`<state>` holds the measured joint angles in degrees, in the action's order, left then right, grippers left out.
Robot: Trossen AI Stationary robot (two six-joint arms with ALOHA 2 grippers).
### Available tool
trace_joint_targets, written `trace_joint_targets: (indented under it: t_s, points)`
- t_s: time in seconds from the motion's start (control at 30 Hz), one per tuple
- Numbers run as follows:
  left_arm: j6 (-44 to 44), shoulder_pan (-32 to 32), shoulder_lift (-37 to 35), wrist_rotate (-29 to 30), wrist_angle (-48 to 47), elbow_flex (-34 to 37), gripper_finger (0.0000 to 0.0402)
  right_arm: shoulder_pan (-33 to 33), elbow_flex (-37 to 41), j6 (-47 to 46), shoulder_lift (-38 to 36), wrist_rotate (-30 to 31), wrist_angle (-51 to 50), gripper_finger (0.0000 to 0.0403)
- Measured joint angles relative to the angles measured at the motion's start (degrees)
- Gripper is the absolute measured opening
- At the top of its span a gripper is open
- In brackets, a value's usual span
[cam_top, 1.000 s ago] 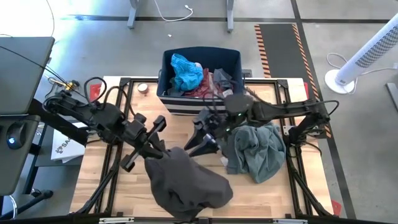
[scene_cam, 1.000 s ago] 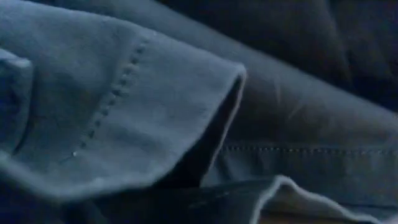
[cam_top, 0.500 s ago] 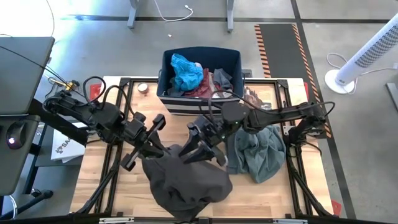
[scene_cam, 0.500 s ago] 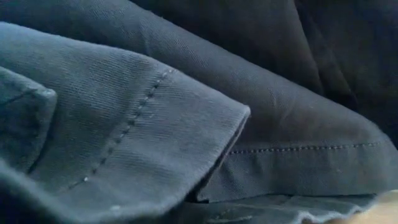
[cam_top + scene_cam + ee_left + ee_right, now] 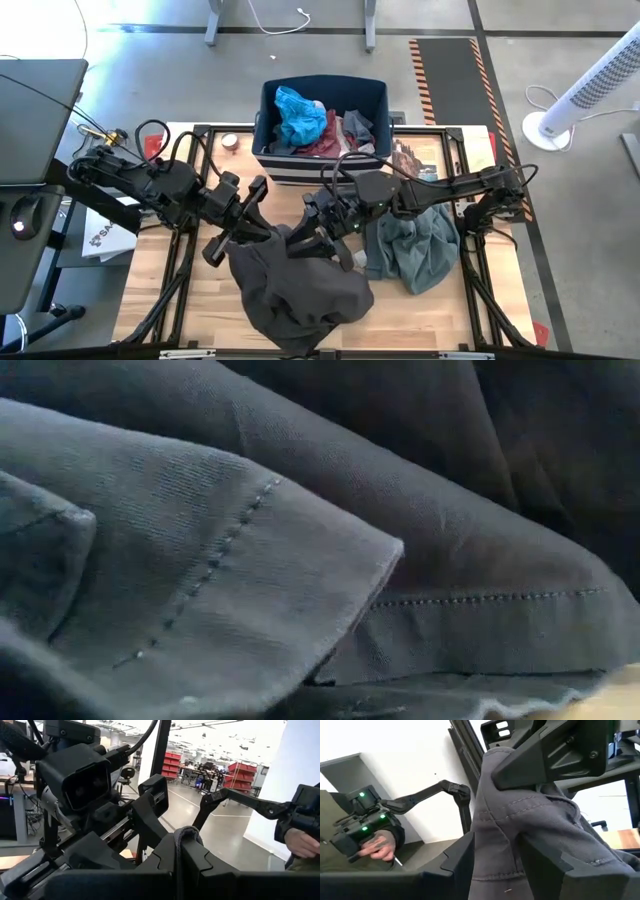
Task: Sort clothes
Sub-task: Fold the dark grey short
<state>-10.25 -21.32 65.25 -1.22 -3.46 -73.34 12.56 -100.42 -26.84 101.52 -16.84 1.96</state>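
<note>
Handling the dark grey-brown trousers (image 5: 295, 290), held up over mid-table: left gripper (image 5: 250, 232) fingers pressed together, pinching a fold (image 5: 186, 834) between them. Right gripper (image 5: 318, 243) fingers (image 5: 545, 857) spread, cloth between them, closing judged under way. Next: secure second grip, then lift clear.

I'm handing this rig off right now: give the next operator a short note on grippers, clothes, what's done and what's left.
Left gripper: shut on the dark grey-brown trousers, lifting one end above the table.
Right gripper: fingers either side of a trouser fold, closing but not clearly gripping.
Grey-green shirt: lying on the table under the right arm.
Navy bin: holds the bright blue piece, maroon and other garments.
Left: trousers and shirt not yet sorted.
</note>
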Motion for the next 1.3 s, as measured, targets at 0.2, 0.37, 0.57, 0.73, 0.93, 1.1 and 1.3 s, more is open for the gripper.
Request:
trace_joint_targets:
  t_s: [0.2,0.37,0.57,0.73,0.93,1.1,1.3]
  points:
    - [-1.11,0.00,0.00,-3.03,-0.14,0.00,0.0000,0.00,0.00,0.34,0.02,0.81,-0.11,0.0142]
    - [-3.66,-0.02,0.00,-9.30,-0.20,0.00,0.0000,-0.13,0.00,-0.67,0.01,1.92,-0.11,0.0142]
    - [-3.66,-0.07,0.00,-11.38,-0.14,0.00,0.0000,-1.13,0.00,-3.35,0.02,0.31,-0.11,0.0152]
    - [-3.64,-0.07,0.00,-11.44,-0.23,0.00,0.0000,-1.32,0.00,-4.57,0.02,0.13,-0.17,0.0209]
    - [-3.65,-0.07,-1.46,-11.91,-3.15,0.00,0.0000,-1.43,0.00,-7.26,0.01,0.11,-0.14,0.0303]
    - [-2.82,-0.07,-2.54,-11.12,-4.45,0.00,0.0000,-0.98,0.00,-7.43,0.02,-0.26,2.00,0.0345]
    - [-2.62,-0.02,-1.46,-9.64,-5.12,-0.09,0.0000,0.26,0.00,-3.24,0.02,1.70,2.96,0.0348]
